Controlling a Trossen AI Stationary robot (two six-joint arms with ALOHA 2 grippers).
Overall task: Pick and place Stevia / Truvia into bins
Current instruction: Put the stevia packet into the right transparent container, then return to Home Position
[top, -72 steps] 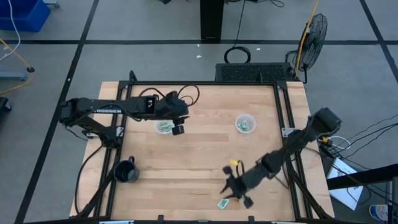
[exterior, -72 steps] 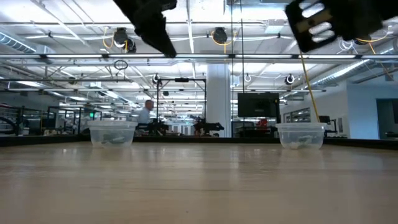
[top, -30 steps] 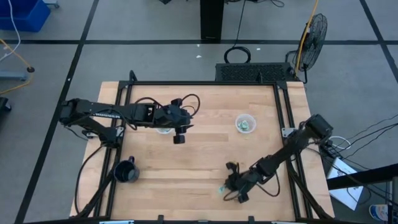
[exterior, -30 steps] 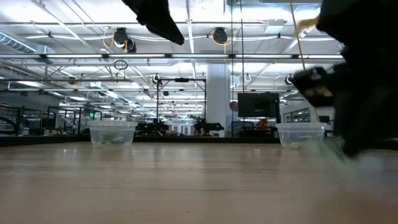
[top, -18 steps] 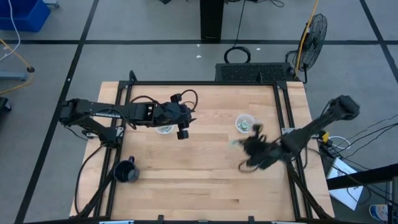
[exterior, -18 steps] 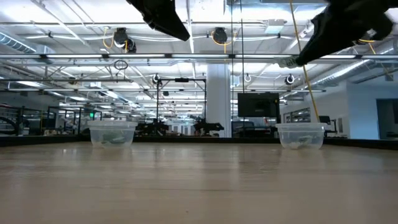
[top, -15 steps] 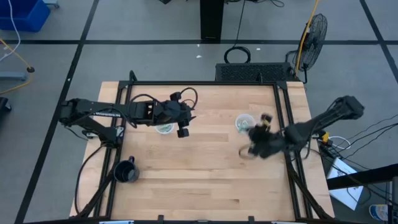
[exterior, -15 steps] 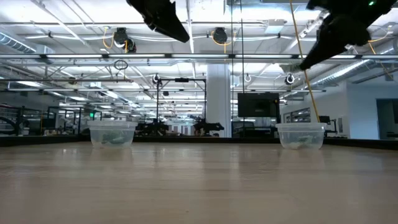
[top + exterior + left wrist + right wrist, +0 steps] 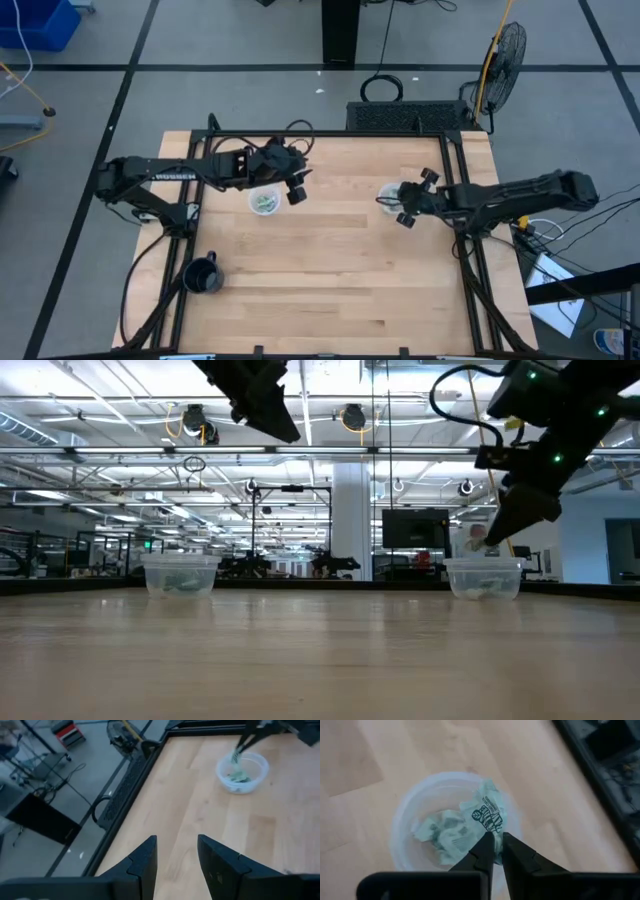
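Observation:
Two clear cups serve as bins. The left bin (image 9: 264, 203) and the right bin (image 9: 392, 198) each hold pale green and white packets. My right gripper (image 9: 495, 839) hovers over the right bin (image 9: 452, 827), shut on one Truvia packet (image 9: 487, 815). In the low view it hangs just above that bin's rim (image 9: 484, 565). My left gripper (image 9: 293, 190) stands open, high above the table beside the left bin, with nothing between its fingers (image 9: 145, 860). My right gripper pinches the packet by one edge (image 9: 491, 830) between its two fingertips. The fingers slant down from the table's right side. The packet sticks out past the fingertips, lifted clear, over the opening of the right bin and the packets lying in it (image 9: 445, 835).
A black mug (image 9: 203, 275) stands near the table's near left corner. A black frame (image 9: 455, 170) runs along the table's edges. The wood between the two bins and toward the near edge is bare.
My right gripper has risen from the table near its near edge, taking the packet with it, and swung toward the far edge until it came over the right bin. My left gripper has drifted slightly toward the far edge, staying open.

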